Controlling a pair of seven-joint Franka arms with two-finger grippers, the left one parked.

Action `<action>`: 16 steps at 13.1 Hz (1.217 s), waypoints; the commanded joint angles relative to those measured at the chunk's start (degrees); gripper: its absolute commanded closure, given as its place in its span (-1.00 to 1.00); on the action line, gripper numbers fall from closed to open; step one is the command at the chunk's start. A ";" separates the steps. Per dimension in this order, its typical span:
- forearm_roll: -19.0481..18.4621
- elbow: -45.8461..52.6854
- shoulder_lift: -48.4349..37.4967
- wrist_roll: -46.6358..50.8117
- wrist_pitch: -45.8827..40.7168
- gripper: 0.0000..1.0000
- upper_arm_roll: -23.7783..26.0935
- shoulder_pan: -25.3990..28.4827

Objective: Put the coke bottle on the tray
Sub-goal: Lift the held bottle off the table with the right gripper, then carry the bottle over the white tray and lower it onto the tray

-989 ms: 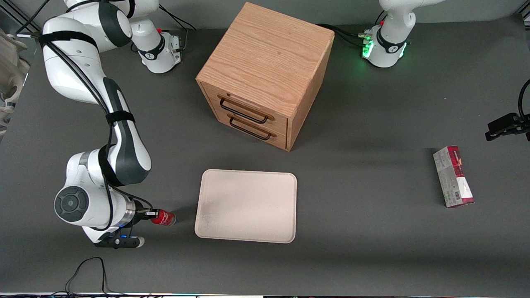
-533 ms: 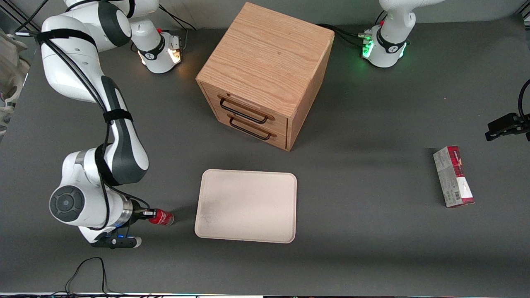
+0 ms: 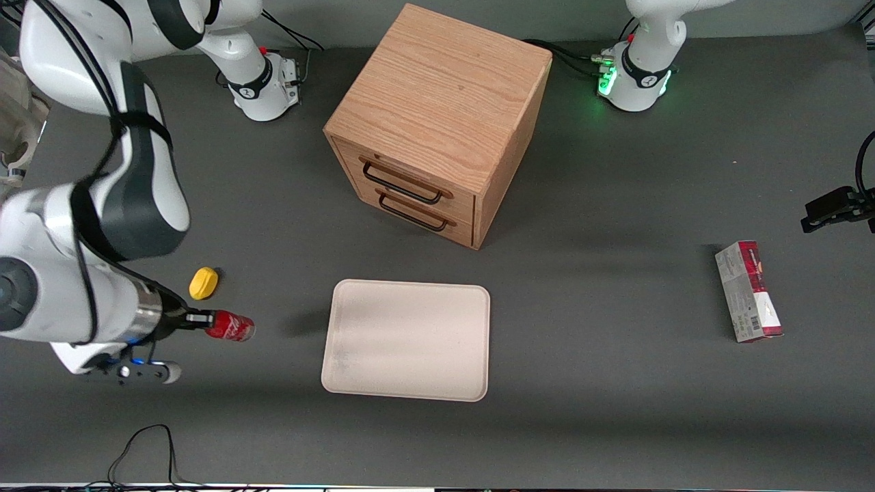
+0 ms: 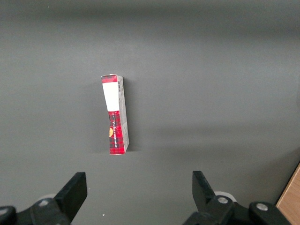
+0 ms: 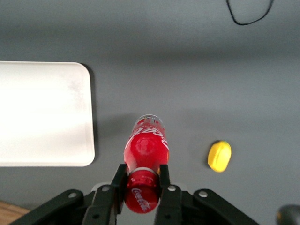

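Your gripper (image 3: 198,319) (image 5: 142,180) has its fingers (image 5: 164,171) clamped on the neck of the coke bottle (image 3: 230,326) (image 5: 146,150), holding it above the surface toward the working arm's end. The bottle is beside the tray (image 3: 407,339) (image 5: 42,115), apart from it, with the yellow lump (image 3: 203,283) (image 5: 219,156) near.

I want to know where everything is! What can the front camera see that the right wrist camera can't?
Only the front view shows the whole wooden cabinet and the carton toward the parked arm's end. The right wrist view shows the end effector shut around the bottle's neck, just under the cap. Both show the bottle, the tray and the yellow lump; the bottle is not on the tray yet.
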 commanded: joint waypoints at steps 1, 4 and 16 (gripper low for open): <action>-0.20 0.55 -3.17 1.44 -3.47 1.00 0.24 -0.11; -0.20 0.99 -3.97 1.52 -5.06 1.00 0.59 -0.64; -0.82 1.08 5.07 21.65 15.84 1.00 6.21 4.90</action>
